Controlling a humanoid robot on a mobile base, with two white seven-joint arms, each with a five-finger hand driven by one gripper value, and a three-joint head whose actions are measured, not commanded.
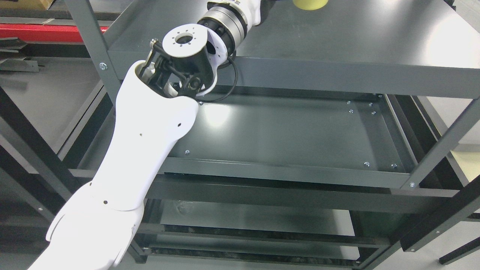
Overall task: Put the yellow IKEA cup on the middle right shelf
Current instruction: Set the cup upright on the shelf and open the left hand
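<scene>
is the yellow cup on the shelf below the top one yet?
No. The yellow cup is above the top shelf at the picture's upper edge, and the shelf below holds nothing.

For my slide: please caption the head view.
White left robot arm reaches over the grey metal shelf toward the yellow cup.

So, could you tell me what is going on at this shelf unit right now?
The robot's left arm reaches up from the lower left over the top shelf of a grey metal rack, towards a yellow cup at the picture's upper edge. Its hand is cut off by the frame, so whether it holds the cup cannot be seen. The shelf below has nothing on it yet. The right arm is out of view.
</scene>
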